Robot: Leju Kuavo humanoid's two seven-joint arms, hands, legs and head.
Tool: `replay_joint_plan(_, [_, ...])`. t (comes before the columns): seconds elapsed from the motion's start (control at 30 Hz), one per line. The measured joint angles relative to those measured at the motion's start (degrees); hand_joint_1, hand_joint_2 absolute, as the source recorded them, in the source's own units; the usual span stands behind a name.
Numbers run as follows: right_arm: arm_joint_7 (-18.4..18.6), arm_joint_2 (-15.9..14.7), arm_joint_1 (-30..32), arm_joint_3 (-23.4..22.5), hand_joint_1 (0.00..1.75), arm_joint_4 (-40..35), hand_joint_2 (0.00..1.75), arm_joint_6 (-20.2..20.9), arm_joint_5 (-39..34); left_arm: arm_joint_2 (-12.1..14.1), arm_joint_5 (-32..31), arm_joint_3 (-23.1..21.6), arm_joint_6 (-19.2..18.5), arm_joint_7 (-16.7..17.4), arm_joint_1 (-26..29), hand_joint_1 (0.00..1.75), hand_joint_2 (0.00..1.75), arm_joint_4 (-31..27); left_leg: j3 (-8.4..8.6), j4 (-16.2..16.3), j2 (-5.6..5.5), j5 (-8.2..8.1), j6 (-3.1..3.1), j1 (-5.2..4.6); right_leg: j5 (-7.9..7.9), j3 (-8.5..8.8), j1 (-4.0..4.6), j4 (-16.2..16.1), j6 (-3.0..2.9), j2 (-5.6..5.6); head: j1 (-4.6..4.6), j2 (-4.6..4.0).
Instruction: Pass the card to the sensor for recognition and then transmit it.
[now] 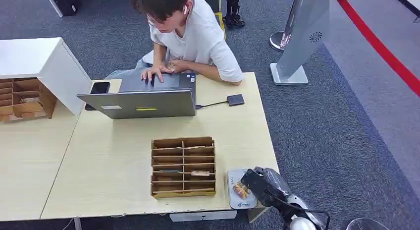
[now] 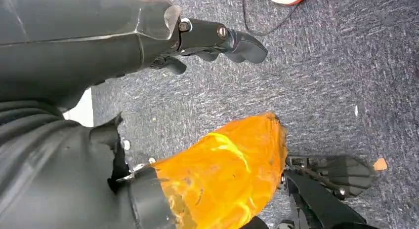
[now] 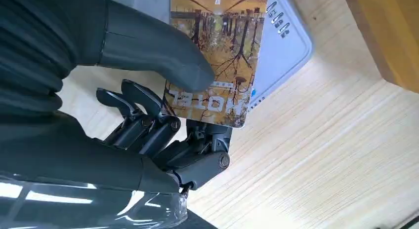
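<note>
The card (image 3: pixel 217 56) is pinched by the right hand (image 1: pixel 262 183) directly over the sensor (image 1: pixel 236 200), which lies at the bench (image 1: pixel 114 160) front edge, just beside the wooden organizer (image 1: pixel 183 166). Beyond the sensor, bare bench top lies open. The left hand (image 2: pixel 212 41) hangs with fingers loosely apart, holding nothing.

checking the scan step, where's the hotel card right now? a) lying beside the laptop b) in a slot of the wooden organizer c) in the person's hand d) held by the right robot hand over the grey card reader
d: the right wrist view shows the right robot hand pinching the hotel card over the grey card reader at the table's near edge.
</note>
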Motion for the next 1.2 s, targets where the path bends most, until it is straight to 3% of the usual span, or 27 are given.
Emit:
replay_joint_plan(0.3, [0.13,0.35,-0.24,0.0,1.75,0.52,1.75,-0.15,0.33,0.0,-0.02,-0.04,0.0,0.02,0.0,0.0,0.0,0.0,0.02,0.0,0.01,0.0,0.0,0.0,0.0,0.01,0.0,0.0,0.0,0.0,-0.02,0.0])
replay_joint_plan(0.67, [2.38,1.75,-1.11,-0.02,1.75,1.22,1.75,-0.66,6.77,-0.52,-0.04,-0.07,-0.41,1.44,-0.4,0.0,0.0,0.0,0.05,0.0,0.01,0.01,0.0,0.0,0.01,0.05,0.0,0.0,0.01,0.01,-0.02,0.0])
replay_joint_plan(0.87, [5.86,2.82,-2.09,0.09,1.75,1.31,1.75,-1.92,16.31,-0.7,-0.02,-0.09,-1.05,1.53,-0.41,0.0,0.0,0.0,0.06,0.0,0.01,0.01,-0.01,0.0,0.02,0.05,0.0,0.0,0.01,0.01,-0.02,0.0])
replay_joint_plan(1.2, [7.24,4.59,-2.24,-0.07,1.75,1.11,1.75,-1.95,22.89,-1.14,0.24,-0.15,-1.4,1.95,-0.39,0.0,0.0,0.0,0.06,0.0,0.01,0.02,-0.02,0.0,0.02,0.05,0.0,0.0,0.01,0.01,-0.02,0.0])
